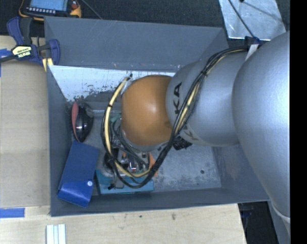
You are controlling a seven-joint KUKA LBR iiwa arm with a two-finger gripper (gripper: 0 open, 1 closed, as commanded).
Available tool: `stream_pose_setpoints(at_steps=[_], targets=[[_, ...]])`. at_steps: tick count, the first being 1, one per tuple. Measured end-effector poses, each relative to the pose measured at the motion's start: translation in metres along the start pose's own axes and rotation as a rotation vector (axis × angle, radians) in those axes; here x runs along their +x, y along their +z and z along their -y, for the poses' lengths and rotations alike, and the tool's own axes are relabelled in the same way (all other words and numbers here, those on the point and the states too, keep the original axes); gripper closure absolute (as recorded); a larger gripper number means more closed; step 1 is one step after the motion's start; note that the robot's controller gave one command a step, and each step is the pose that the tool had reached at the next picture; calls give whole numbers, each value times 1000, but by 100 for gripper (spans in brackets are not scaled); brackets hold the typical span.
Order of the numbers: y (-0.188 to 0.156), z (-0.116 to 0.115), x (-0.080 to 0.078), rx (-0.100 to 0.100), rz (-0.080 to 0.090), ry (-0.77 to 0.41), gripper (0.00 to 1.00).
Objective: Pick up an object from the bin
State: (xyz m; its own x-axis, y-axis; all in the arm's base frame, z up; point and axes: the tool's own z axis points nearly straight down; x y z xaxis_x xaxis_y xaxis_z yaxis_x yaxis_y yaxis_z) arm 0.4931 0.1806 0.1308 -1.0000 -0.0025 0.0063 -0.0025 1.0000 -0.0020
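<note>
The bin (143,44) is matt grey metal, its floor scratched. The blue box (78,174) looks matt, the mouse (82,122) glossy, the cover (145,108) smooth.

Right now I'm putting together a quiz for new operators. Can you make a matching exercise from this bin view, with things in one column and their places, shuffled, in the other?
Things
1. dark blue box
2. red-and-black mouse-shaped object
3. light blue flat item
4. orange wrist cover

Places
A. along the bottom wall of the bin, right of the dark blue box
B. on the robot's wrist, over the bin's middle
C. bottom-left corner of the bin
D. by the left wall, above the dark blue box

Pairs: 1-C, 2-D, 3-A, 4-B
</note>
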Motion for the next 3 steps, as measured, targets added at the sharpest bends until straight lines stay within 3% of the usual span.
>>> stream_pose_setpoints(at_steps=[1, 2, 3], targets=[[-4, 0, -2, -3, 8, 2, 0], [28, 8, -19, -6, 12, 140, 0], [47, 67, -81, -8, 13, -72, 100]])
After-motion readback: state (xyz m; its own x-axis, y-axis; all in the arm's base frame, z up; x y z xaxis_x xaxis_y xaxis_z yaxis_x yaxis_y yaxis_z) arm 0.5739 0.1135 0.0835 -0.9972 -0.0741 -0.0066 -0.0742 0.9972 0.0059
